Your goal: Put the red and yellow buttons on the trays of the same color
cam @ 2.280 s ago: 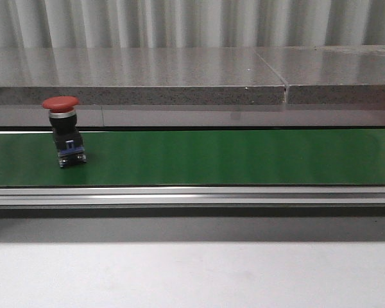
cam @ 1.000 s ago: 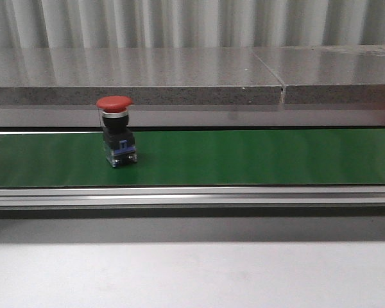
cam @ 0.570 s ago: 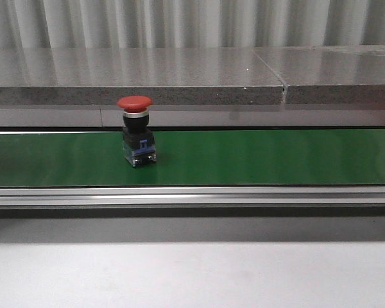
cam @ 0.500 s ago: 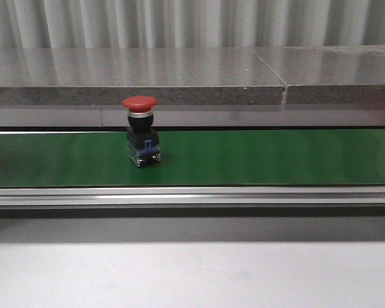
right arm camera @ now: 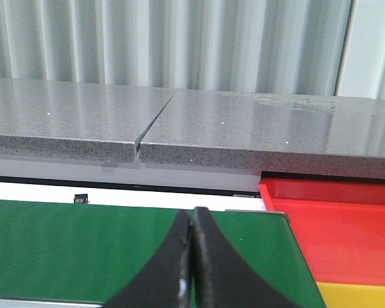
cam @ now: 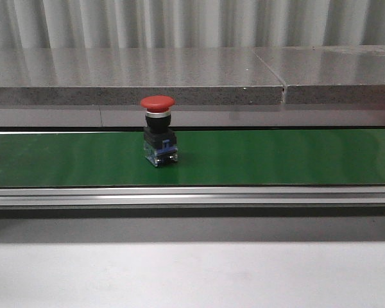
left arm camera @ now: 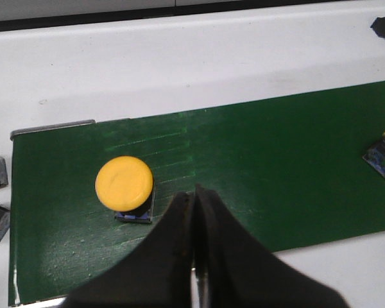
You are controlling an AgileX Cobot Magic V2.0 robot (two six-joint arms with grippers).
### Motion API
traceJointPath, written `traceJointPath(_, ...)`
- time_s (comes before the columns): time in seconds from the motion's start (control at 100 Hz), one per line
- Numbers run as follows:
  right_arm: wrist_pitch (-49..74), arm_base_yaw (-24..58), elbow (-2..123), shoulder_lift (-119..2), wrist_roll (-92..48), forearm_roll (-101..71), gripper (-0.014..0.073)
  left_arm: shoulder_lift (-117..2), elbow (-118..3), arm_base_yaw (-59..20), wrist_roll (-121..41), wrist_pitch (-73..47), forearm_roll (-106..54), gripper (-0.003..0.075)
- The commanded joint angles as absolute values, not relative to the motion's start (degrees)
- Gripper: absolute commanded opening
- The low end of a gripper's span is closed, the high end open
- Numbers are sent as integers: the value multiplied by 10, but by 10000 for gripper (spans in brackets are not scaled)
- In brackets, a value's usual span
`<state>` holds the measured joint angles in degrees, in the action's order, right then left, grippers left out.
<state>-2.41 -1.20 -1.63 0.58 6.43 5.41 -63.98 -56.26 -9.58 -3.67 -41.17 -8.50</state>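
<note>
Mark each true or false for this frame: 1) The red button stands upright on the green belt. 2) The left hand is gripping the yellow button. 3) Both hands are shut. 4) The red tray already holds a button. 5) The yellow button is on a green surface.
1) True: the red button stands upright on the green belt.
2) False: the left hand is beside the yellow button, holding nothing.
3) True: the right hand is shut too.
4) False: the visible part of the red tray is bare.
5) True.
</note>
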Motion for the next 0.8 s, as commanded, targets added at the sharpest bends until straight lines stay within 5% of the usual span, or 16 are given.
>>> traceJointPath(0.0,-69,-13,-13,15,61,58,-57,-593,-547,-101,-37,-362,-95,-20)
traceJointPath(0.57,-70,-13,-9,14,61,58,-57,-332,-351,-101,-37,-344,-95,-20)
traceJointPath(0.79,65,-13,76,-14,61,58,-57,-282,-334,-101,-37,-364,-95,-20)
